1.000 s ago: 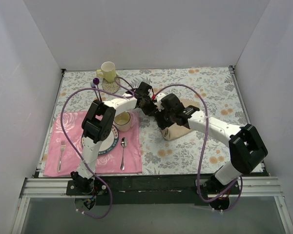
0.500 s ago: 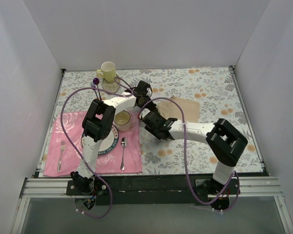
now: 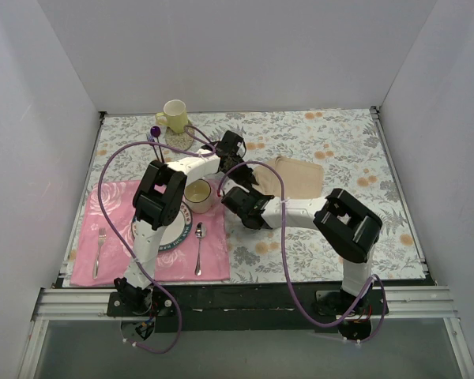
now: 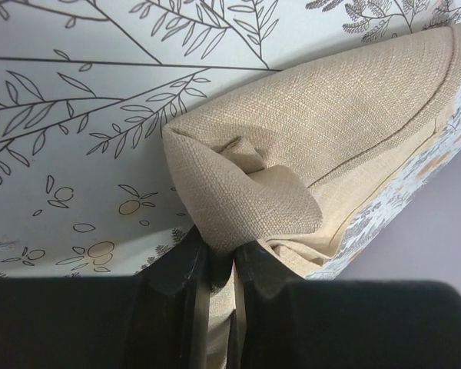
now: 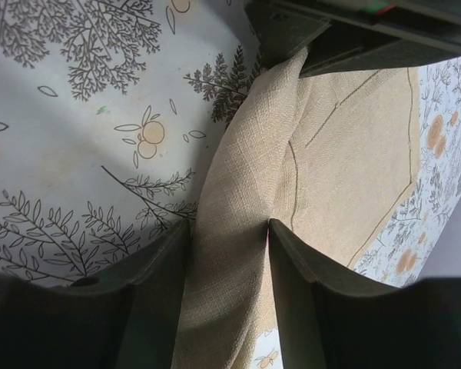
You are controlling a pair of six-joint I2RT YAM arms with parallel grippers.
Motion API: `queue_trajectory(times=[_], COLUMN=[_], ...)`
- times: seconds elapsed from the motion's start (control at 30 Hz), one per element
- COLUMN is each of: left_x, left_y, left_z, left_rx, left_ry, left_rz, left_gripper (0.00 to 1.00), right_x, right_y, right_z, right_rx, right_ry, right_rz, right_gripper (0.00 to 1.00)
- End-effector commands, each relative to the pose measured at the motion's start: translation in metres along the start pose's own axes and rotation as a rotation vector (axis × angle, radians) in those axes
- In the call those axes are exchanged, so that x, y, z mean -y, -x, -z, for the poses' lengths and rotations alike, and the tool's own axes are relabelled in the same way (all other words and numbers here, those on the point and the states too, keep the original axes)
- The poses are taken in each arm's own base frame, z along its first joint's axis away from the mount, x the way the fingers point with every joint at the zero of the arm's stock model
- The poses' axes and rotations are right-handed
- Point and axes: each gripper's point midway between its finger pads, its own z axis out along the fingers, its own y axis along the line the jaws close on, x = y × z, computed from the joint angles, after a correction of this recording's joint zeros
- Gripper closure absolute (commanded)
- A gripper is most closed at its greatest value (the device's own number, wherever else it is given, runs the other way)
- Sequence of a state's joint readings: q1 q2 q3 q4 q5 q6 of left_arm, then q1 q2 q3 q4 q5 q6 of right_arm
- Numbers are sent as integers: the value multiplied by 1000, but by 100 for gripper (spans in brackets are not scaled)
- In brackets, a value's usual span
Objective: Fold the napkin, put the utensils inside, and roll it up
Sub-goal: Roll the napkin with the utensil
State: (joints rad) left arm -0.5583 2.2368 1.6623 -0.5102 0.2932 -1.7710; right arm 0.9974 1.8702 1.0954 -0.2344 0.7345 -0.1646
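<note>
Just right of the bowl (image 3: 199, 194), pinching a corner of the napkin (image 3: 296, 175) tight in the left gripper (image 4: 222, 257), straddling its ridge with the right gripper (image 5: 228, 227) half-spread, clamped or not unclear, risking a twisted fold if tugged unevenly.

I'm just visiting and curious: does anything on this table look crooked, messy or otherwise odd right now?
Yes, the napkin is not lying flat: the left gripper pinches one corner into a crumpled bunch, and a twisted ridge of it runs between the fingers of the right gripper. Nothing looks spilled or broken.
</note>
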Motion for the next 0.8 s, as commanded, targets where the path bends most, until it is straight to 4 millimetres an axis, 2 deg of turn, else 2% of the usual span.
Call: queue_trajectory(times=[0.0, 0.1, 0.23, 0.27, 0.33, 0.5, 0.63, 0.67, 0.77], left_x=[-57, -57, -56, -57, -56, -56, -45, -40, -26], left_y=[-25, -27, -25, -25, -26, -23, -5, 1, 17], left_z=[-5, -5, -4, -5, -6, -11, -5, -3, 9], left_rx=[-76, -85, -84, -80, -83, -83, -4, 20, 82], left_ry=[191, 187, 182, 185, 178, 166, 118, 102, 53], left_rz=[54, 53, 46, 46, 35, 6, -65, -99, -147], left_gripper=[100, 100, 100, 100, 100, 100, 98, 88, 70], right_x=[5, 3, 0, -1, 0, -2, -16, -13, -18], right_y=[-8, -14, -23, -24, -24, -17, -9, -11, -7], right_z=[-12, -15, -20, -20, -18, -16, -11, -13, -8], right_rx=[-22, -26, -41, -37, -28, -6, 22, 14, 29], right_ry=[-45, -46, -18, -12, 0, 99, 292, 315, 420], right_rz=[-32, -33, -62, -65, -80, -144, -256, -290, -350], right_gripper=[48, 53, 68, 81, 98, 99, 99, 99, 99])
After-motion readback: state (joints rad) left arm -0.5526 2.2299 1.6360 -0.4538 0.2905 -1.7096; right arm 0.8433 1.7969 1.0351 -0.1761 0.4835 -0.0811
